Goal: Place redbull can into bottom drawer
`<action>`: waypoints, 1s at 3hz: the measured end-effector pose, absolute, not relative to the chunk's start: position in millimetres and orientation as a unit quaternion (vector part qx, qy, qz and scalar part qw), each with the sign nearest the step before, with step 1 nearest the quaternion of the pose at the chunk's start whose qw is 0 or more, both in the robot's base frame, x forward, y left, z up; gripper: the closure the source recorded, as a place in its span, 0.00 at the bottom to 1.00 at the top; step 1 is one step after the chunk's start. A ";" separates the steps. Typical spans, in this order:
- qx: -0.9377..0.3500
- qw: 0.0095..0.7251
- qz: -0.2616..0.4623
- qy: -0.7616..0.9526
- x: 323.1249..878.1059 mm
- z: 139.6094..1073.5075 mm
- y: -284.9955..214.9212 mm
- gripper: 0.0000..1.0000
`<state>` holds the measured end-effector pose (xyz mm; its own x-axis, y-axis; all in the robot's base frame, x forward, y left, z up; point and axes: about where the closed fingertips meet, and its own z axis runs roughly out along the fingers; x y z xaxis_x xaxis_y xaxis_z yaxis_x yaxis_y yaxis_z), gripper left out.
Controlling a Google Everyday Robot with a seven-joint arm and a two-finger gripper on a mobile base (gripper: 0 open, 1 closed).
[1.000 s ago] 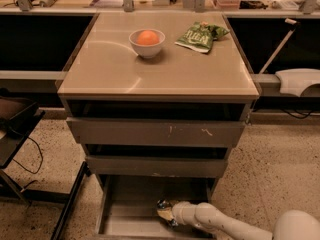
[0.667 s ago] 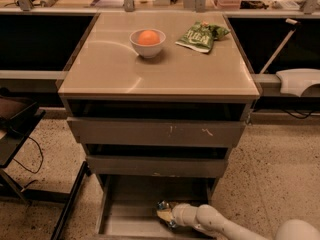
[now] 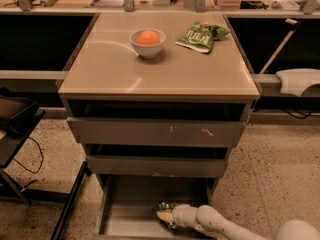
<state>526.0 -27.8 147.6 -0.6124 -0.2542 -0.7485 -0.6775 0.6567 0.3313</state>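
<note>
Comparing this with the view from a second ago, I find the working end has barely moved. The white two-finger gripper [image 3: 169, 218] sits at the same spot, low inside the pulled-out grey-brown bottom drawer [image 3: 127, 223], right of its middle. The one shift I can make out is in the white arm [image 3: 225, 225]: its big rounded link in the lower right corner shows a little less than before, so I judge the arm has settled slightly lower.

The slim blue-and-silver redbull can [image 3: 163, 211] is at the gripper's tip, down by the flat grey drawer floor, showing only as a small patch of blue and pale metal. The claw is opening to let go of it, but I cannot tell whether the can already rests on the floor.

With so little motion, I judge the carry is over and the can has reached its place; what remains is finishing the release and a clean pull-out.

Up on the beige cabinet top [image 3: 160, 74], the white bowl [image 3: 147, 48] holding the round orange fruit [image 3: 148, 37] and the crinkled green snack bag [image 3: 199, 36] are unchanged.
</note>
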 end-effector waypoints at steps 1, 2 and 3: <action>-0.276 0.343 0.309 0.843 526.0 147.6 -27.8 0.36; -0.276 0.343 0.309 0.843 526.0 147.6 -27.8 0.11; -0.276 0.343 0.309 0.843 525.9 147.6 -27.8 0.00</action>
